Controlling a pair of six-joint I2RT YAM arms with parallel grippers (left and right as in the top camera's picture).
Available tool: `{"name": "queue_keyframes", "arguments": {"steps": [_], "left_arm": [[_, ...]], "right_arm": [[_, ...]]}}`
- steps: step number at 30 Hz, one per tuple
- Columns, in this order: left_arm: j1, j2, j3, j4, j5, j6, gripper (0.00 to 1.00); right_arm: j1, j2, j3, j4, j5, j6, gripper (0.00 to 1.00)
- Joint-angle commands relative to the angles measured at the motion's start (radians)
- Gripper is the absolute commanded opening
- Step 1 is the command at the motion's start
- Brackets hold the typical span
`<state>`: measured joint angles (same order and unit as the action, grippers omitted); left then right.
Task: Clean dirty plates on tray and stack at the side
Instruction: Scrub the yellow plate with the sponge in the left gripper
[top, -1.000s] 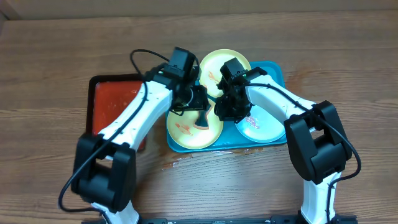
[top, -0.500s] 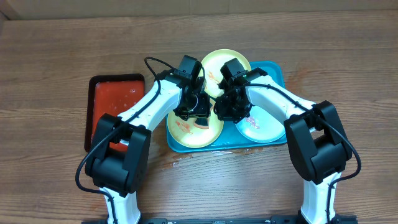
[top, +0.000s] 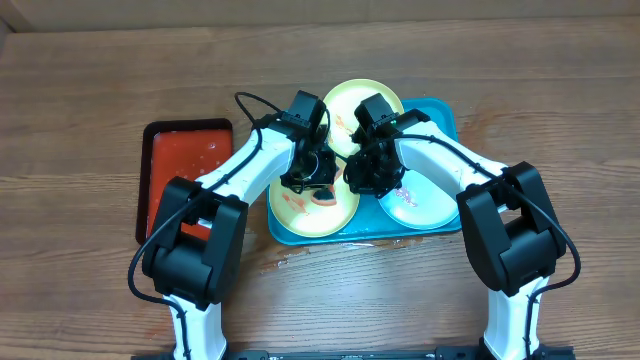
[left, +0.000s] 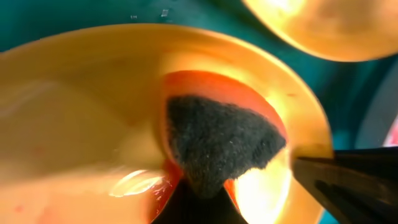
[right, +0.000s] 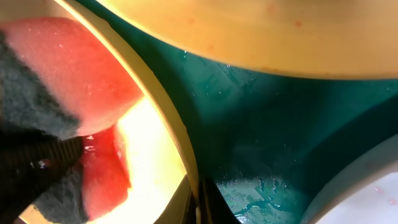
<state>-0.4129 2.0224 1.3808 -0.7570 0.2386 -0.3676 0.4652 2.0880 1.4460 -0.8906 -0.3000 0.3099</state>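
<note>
Sponge (left: 217, 143): red with a dark scouring face, pressed on near plate (top: 298, 210), which shows orange smears.
Left gripper (top: 318, 182): jaws narrow, pinching the sponge.
Right gripper (top: 366, 180): fingers clamped on near plate's rim, on the side toward the counter's right edge.
Change: left arm's elbow has swung in toward tray (top: 445, 115) since a second ago. Sponge barely shifted, right arm unmoved.
Tray: mid-counter.
Other plates: far plate (top: 350, 100) toward far edge, mint plate (top: 425, 208) toward right edge.
Red tray (top: 160, 135): toward left edge.
</note>
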Motion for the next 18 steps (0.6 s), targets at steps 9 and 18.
{"name": "queue_keyframes", "arguments": {"steps": [9,18], "left_arm": [[0.002,0.015,0.018,-0.13,-0.457,-0.041,0.04],[0.002,0.014,0.114,-0.188,-0.312,-0.039,0.04]], "right_arm": [[-0.002,-0.002,-0.019,0.008,0.015,0.005,0.04],[-0.002,-0.002,-0.019,0.01,0.015,0.005,0.04]]}}
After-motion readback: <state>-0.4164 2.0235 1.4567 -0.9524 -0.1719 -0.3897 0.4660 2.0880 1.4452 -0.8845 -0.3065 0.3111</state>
